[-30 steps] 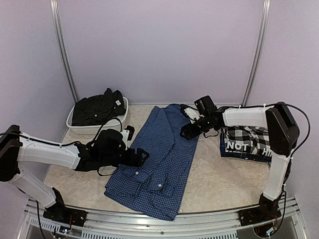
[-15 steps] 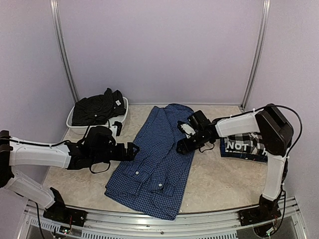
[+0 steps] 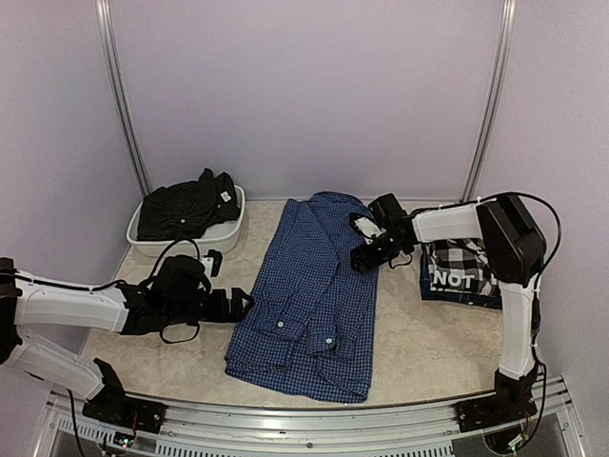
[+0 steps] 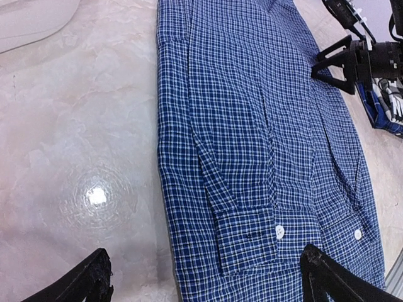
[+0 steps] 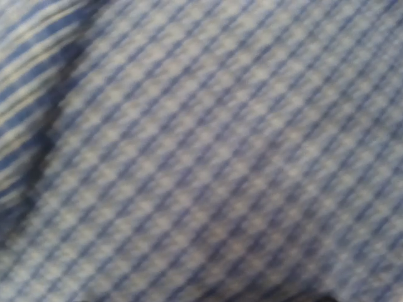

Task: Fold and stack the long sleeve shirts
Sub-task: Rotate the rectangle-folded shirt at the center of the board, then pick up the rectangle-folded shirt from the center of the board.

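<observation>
The blue check shirt [image 3: 314, 295] lies along the middle of the table, folded into a long strip with two buttoned cuffs near its front end [image 4: 252, 138]. My left gripper [image 3: 240, 305] hovers low just off the shirt's left edge, open wide with nothing between its fingers [image 4: 208, 286]. My right gripper [image 3: 362, 257] rests on the shirt's right edge near the collar, with its fingers [image 4: 330, 78] spread. The right wrist view shows only blurred blue cloth [image 5: 201, 151]. The black-and-white check shirt [image 3: 466, 271] lies folded at the right. The black shirt [image 3: 186, 208] is heaped in a tub.
A white tub [image 3: 133, 238] stands at the back left corner, holding the black shirt. Bare marble table [image 3: 400, 343] shows on both sides of the blue shirt. Purple walls with metal posts [image 3: 119, 95] close in the back and sides.
The blue shirt has swung from a slant to lie straighter and further right. My left gripper has drawn back to the left.
</observation>
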Controlling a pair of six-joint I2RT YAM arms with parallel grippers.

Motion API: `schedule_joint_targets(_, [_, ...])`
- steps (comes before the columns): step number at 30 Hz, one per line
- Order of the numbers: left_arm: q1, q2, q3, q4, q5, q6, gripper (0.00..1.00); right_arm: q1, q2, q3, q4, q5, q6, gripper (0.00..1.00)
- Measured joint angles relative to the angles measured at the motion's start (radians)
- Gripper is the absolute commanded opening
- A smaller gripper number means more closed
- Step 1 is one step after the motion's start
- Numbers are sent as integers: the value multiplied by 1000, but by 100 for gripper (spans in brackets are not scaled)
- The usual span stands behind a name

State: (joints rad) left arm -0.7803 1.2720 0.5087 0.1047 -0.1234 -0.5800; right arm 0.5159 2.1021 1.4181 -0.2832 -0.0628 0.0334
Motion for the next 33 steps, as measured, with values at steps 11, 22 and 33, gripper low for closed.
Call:
schedule_joint_targets(11, [-40, -61, -69, 52, 71, 42, 99, 80, -206, -159, 15, 88, -90, 78])
schedule_joint_targets(22, [-111, -185, -80, 88, 39, 96, 99, 538, -525, -544, -21, 203, 111, 78])
schedule_joint_targets(33, [-110, -139, -59, 61, -27, 84, 99, 768, -539, -583, -48, 225, 236, 74])
